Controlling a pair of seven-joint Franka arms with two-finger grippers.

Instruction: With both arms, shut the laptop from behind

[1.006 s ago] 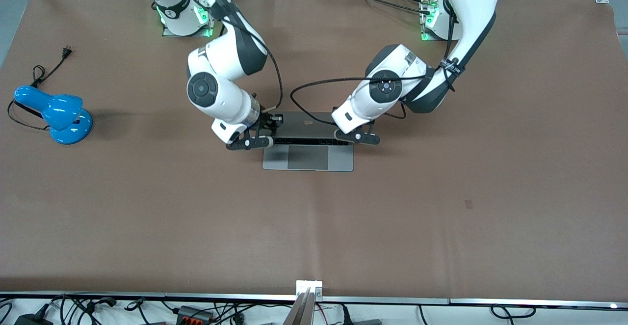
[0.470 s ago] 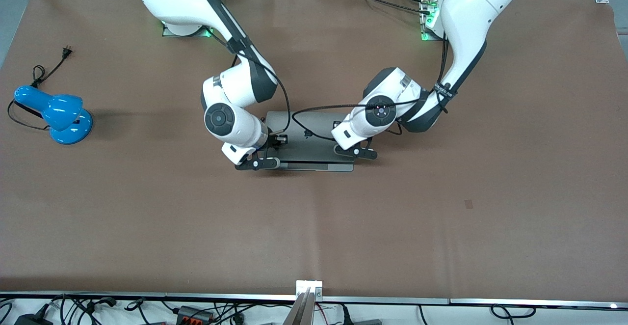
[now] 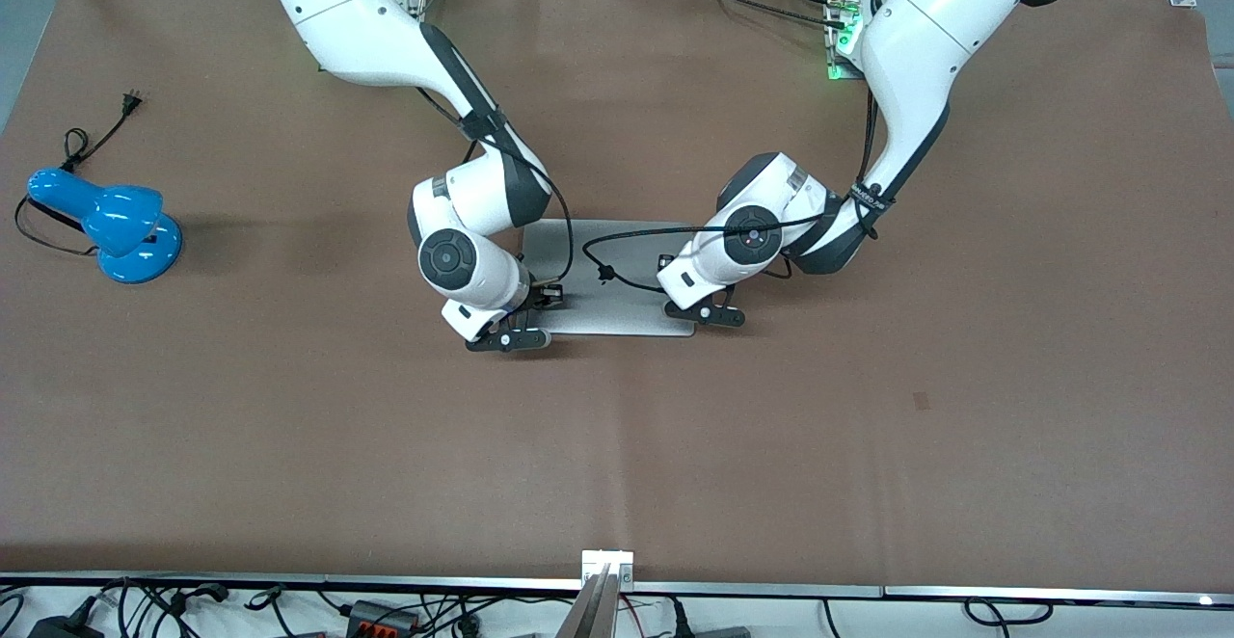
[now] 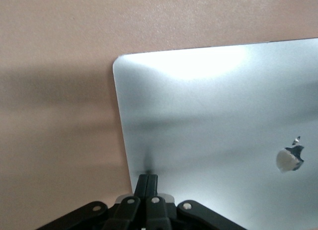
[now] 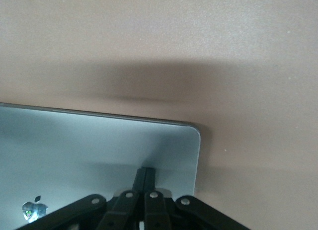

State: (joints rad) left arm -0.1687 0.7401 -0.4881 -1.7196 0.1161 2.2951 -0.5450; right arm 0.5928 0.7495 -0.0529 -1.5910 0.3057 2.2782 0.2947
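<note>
The silver-grey laptop (image 3: pixel 617 291) lies in the middle of the table with its lid down flat, and no keyboard or screen shows. My right gripper (image 3: pixel 509 337) is shut, its tips resting on the lid's corner nearest the front camera at the right arm's end. My left gripper (image 3: pixel 707 314) is shut, its tips on the matching corner at the left arm's end. The left wrist view shows the shut gripper (image 4: pixel 148 178) on the lid (image 4: pixel 213 120) with the apple logo (image 4: pixel 289 158). The right wrist view shows the same: gripper (image 5: pixel 145 172), lid (image 5: pixel 84 150).
A blue desk lamp (image 3: pixel 108 224) with its black cord and plug (image 3: pixel 130 98) stands at the right arm's end of the brown table (image 3: pixel 617 445). Cables hang along the table edge nearest the front camera.
Both grippers have moved down and toward the front camera on the lid. The lid has swung from partly open to flat on the base, covering the keyboard and trackpad.
</note>
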